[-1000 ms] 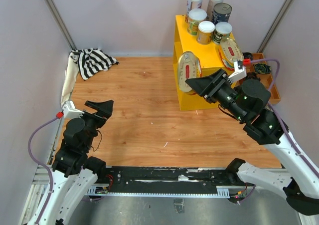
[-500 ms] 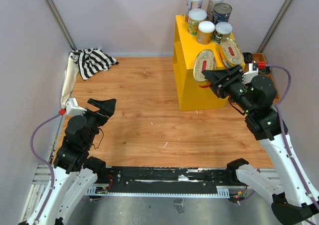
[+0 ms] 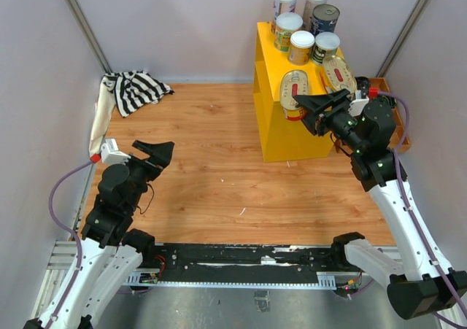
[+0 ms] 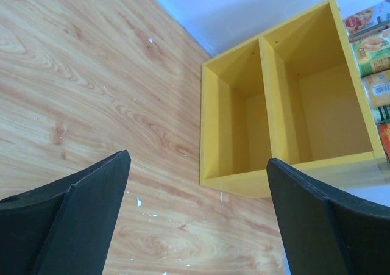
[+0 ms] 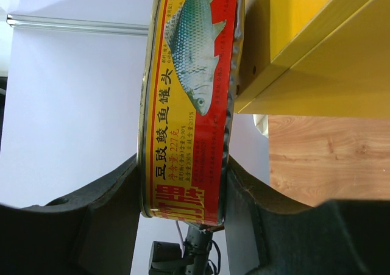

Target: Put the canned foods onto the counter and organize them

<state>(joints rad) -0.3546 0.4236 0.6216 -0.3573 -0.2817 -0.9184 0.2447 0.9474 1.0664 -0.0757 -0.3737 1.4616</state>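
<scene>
Yellow-and-red oval fish can (image 5: 186, 98), gripped by right end effector (image 5: 183, 168), seemingly over counter (image 3: 271, 60)

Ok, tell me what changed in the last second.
The right pincer, shut on the fish can, carried it sideways and a little down to the counter's top edge, beside the other flat can. The left pincer barely shifted; the standing cans and striped cloth stayed.

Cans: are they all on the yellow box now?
Nearly done. Six round cans stand on top of the yellow box, and one flat fish tin lies beside them. The right claw grips a second fish tin at the box's top edge, not let go yet. The left claw is open and empty. Left to do: set that tin down. No other loose can shows.
</scene>
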